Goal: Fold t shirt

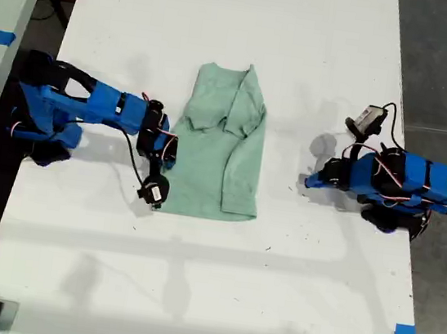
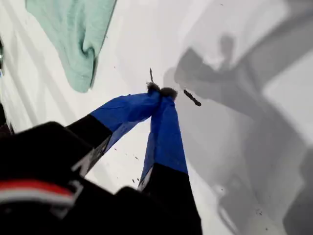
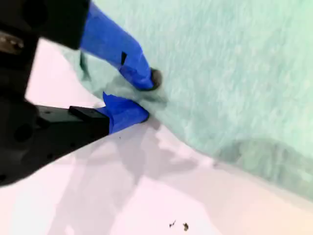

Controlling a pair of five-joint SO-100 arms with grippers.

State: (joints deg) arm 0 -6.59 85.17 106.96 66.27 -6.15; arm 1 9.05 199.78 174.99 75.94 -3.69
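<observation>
**Exterior view: shirt edge pinched by second tool, first tool closed on nothing**

Exterior view shows the t shirt [image 1: 224, 147] lying partly folded at the middle of the white worktop [image 1: 192, 278], neck end toward 12 o'clock, hem toward 6 o'clock, one sleeve laid across the body. The cloth is pale mint green and wrinkled.

The second tool [image 1: 156, 194] is seen at 9 o'clock of the shirt, at its lower edge corner. In the second wrist view the second tool [image 3: 145, 100] is pinching the shirt [image 3: 230, 73] edge, blue fingertips [image 3: 137, 73] above and below the cloth, the edge still on the worktop.

The first tool [image 1: 311, 181] is seen at 3 o'clock of the shirt, well apart from it, low over bare worktop. In the first wrist view the first tool [image 2: 160, 91] has its blue-taped tips pressed together with nothing between them; a corner of the shirt [image 2: 73, 34] is in view beyond, not touched.

A blue tape mark [image 1: 405, 331] is stuck near the worktop's 5 o'clock edge in the exterior view.
</observation>
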